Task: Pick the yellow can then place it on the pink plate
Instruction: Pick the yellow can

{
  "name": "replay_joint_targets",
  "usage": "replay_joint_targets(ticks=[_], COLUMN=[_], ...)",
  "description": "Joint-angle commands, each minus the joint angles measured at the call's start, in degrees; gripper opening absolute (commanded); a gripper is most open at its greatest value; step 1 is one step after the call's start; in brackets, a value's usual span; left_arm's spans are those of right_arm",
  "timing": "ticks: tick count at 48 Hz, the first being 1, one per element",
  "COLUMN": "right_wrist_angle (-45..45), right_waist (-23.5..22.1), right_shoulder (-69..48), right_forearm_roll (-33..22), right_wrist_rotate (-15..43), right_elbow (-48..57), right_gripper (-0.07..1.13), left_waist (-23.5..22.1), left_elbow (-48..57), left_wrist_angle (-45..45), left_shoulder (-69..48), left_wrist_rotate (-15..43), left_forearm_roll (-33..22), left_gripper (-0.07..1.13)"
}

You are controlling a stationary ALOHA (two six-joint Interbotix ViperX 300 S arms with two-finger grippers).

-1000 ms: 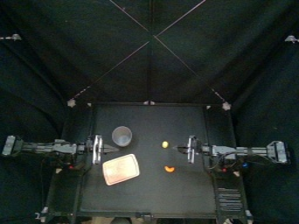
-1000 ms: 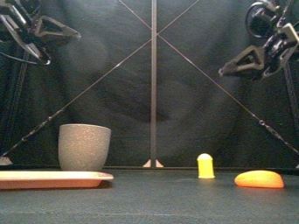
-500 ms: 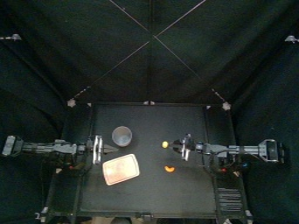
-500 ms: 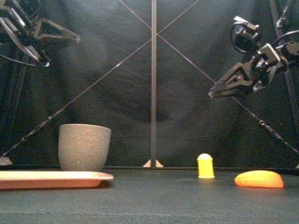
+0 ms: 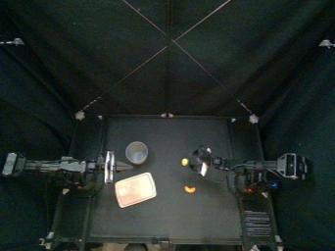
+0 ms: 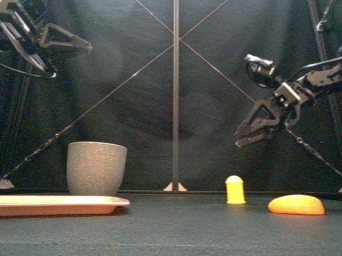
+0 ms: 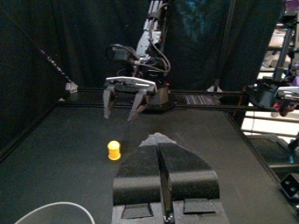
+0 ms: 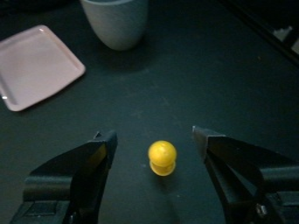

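We had the right gripper (image 8: pixel 152 137) as the nearer one: jaws wide, empty, hanging above the table. The yellow can (image 8: pixel 163 157) lined up with the gap between them in the wrist view, below and just ahead of the tips. From the front we saw it down and slightly left of the gripper. The can stood upright, long axis vertical: small, plain yellow, rounded top. It sat right of the table's middle, well apart from the pink plate (image 5: pixel 135 189) at front left. The left gripper (image 7: pixel 160 144) rested closed at the left side.
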Motion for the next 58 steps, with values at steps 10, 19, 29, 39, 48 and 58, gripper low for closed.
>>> replay_joint_targets(ticks=[10,19,29,39,48,58], right_wrist_angle=[-0.4,-0.4,-0.2,3.7,4.2,4.2], right_waist=[-1.4,-1.8,-2.3,-2.5,-2.5,-2.6], right_shoulder=[10.6,16.4,19.2,19.2,19.2,19.6], right_forearm_roll=[-1.1,-0.7,-0.5,0.8,1.3,1.3], right_wrist_rotate=[-0.3,-0.3,-0.2,-0.2,-0.2,-0.2], right_elbow=[-5.8,-7.1,-8.0,-8.0,-8.3,-9.1], right_gripper=[1.0,1.0,1.0,1.0,1.0,0.99], left_waist=[0.1,0.8,1.6,1.7,1.9,2.0], left_elbow=[0.4,0.9,1.1,1.0,1.1,1.3], left_wrist_angle=[-0.5,-0.6,-0.6,-0.6,-0.6,-0.6], left_shoulder=[0.3,0.3,0.3,0.3,0.3,0.3], left_wrist_rotate=[-0.1,-0.1,0.0,0.0,0.1,0.0], left_forearm_roll=[0.0,0.0,0.0,0.0,0.0,0.0], left_gripper=[-0.03,-0.03,-0.03,-0.03,-0.03,-0.03])
